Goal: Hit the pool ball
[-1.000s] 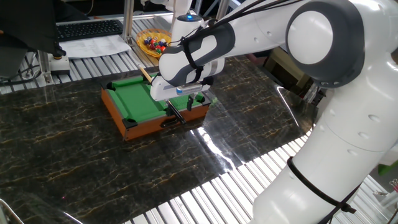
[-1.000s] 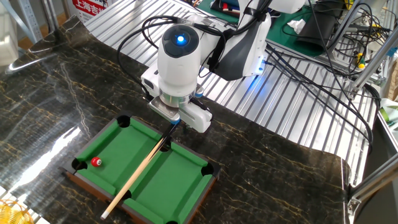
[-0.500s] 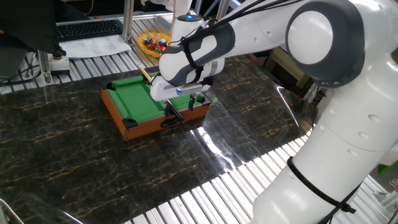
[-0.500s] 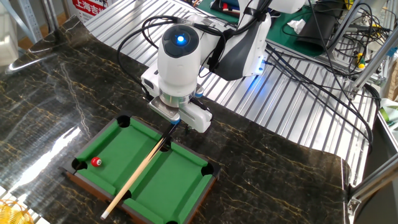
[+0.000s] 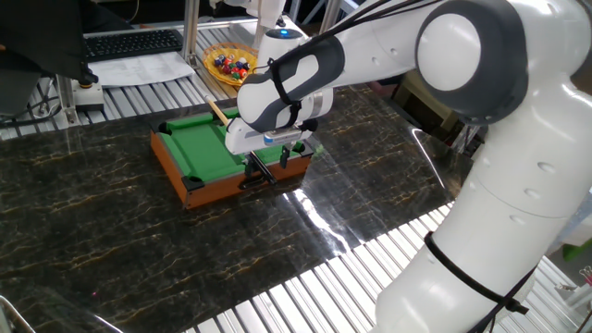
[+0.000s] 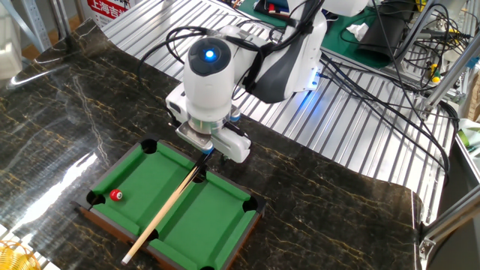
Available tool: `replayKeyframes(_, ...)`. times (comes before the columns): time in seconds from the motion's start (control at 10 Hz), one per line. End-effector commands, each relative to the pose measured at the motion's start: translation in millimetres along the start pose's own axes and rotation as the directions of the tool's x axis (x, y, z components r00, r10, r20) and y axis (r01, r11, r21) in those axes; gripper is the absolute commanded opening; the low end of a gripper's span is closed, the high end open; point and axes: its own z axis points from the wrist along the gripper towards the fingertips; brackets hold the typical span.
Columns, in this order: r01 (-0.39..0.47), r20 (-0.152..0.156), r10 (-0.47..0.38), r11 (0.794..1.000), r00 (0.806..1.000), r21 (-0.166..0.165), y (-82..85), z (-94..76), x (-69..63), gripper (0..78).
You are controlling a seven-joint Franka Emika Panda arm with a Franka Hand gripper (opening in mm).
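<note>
Red pool ball [image 6: 115, 195] sits near the left corner pocket of the mini pool table [image 6: 225, 217], well apart from the cue stick [image 6: 161, 216], which slants across the felt. The gripper [image 6: 204, 156] is open at the cue's dark butt end at the far rail.

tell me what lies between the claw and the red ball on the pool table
In the other fixed view, only bare green felt separates the claw from the red ball.
</note>
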Motion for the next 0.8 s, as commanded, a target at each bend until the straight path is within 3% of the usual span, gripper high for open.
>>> replayKeyframes(0.1,0.007,-0.004,-0.007,1.000,1.000,0.001,0.4,0.2,-1.3,77.4)
replayKeyframes(0.8,0.019,-0.011,-0.019,1.000,1.000,-0.001,4.2,8.7,1.6,77.4)
